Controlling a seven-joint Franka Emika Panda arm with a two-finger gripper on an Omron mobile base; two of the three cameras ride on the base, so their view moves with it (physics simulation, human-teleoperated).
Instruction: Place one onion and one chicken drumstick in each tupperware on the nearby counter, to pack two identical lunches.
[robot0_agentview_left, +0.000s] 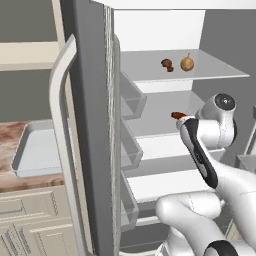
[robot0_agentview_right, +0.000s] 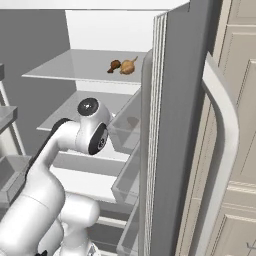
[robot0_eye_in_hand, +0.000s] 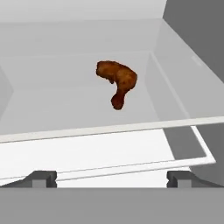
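A brown chicken drumstick (robot0_eye_in_hand: 118, 82) lies on a white fridge shelf, ahead of my gripper (robot0_eye_in_hand: 111, 179) and a little below its level. The gripper's two fingertips (robot0_eye_in_hand: 43, 178) stand wide apart and open, with nothing between them. In the left base view this drumstick (robot0_agentview_left: 177, 115) peeks out behind my arm on the middle shelf. On the shelf above lie a second drumstick (robot0_agentview_left: 167, 64) (robot0_agentview_right: 114, 65) and an onion (robot0_agentview_left: 187, 63) (robot0_agentview_right: 129, 65) side by side. A pale grey-white tupperware (robot0_agentview_left: 22, 145) sits on the marbled counter (robot0_agentview_left: 7, 132) at the far left, apart from the fridge.
The open fridge door (robot0_agentview_left: 92, 115) with its long handle (robot0_agentview_left: 62, 140) stands between the shelves and the counter. Clear door bins (robot0_agentview_left: 134, 100) jut toward the shelves. In the right base view the door (robot0_agentview_right: 175, 125) sits at my arm's right. Beige cabinets (robot0_agentview_left: 30, 220) run below the counter.
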